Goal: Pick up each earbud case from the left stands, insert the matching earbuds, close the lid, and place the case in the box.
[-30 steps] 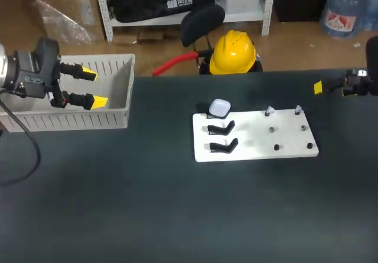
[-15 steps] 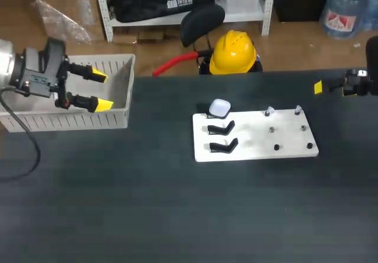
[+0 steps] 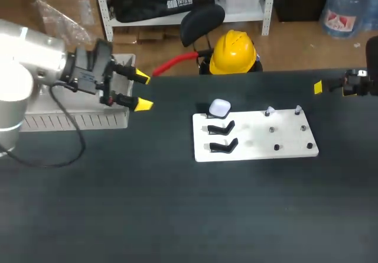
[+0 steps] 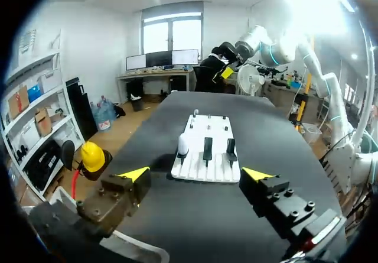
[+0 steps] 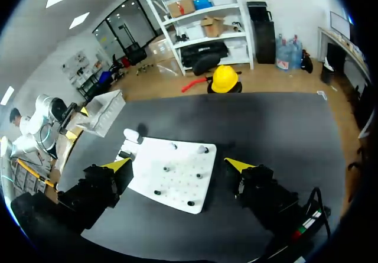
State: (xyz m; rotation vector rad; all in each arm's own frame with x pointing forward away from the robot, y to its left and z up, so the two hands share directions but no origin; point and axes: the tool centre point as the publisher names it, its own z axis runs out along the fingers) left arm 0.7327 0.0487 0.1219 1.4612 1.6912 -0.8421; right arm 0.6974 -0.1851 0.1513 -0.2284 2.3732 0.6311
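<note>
One case waits for me to pick it up

Head view: my left gripper (image 3: 142, 90) hangs wide open and holds nothing. It is just beside the box (image 3: 77, 121) and well apart from the white board (image 3: 254, 139). The earbud case (image 3: 220, 107) sits on the board's top stand. The black stands (image 3: 222, 127) near it are bare.

Left wrist view: the case (image 4: 183, 145) is far ahead of my open fingers (image 4: 136, 173).

Right wrist view: my right gripper (image 5: 177, 164) is wide open too, and empty, with the board (image 5: 177, 183) ahead.

I think the step is fetching this case. Next, my left gripper must go to it, put one finger on each side, and squeeze softly.
</note>
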